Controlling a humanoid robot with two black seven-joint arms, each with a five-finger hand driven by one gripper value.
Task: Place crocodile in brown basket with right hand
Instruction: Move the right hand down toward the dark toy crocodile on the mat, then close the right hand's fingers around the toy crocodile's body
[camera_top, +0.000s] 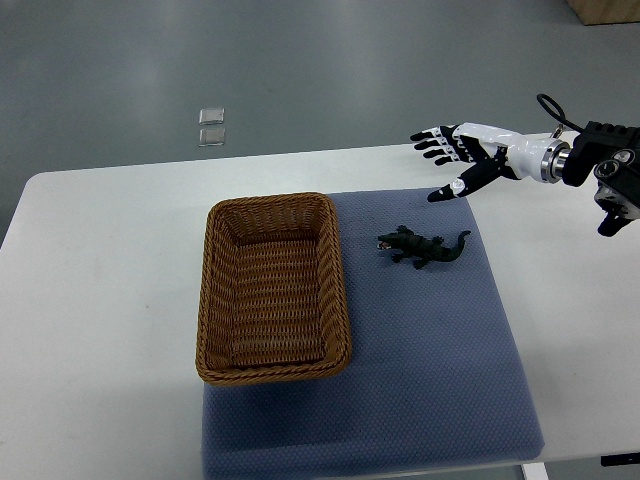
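The crocodile (422, 247) lies on the mat (430, 350) below and slightly left of the right hand (462, 152), which is spread open and empty, its body crosswise, head toward the basket (272, 199).

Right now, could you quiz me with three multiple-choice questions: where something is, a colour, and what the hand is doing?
1. Where is the crocodile? A in the basket; B on the blue mat, right of the basket; C on the floor.
2. What colour is the basket? A brown; B white; C green.
3. The right hand is: A closed on the crocodile; B open, holding nothing; C pressing into the basket.
Answers: 1 B, it lies on the mat beside the basket. 2 A, its weave is brown. 3 B, its fingers are spread, clear of the crocodile.
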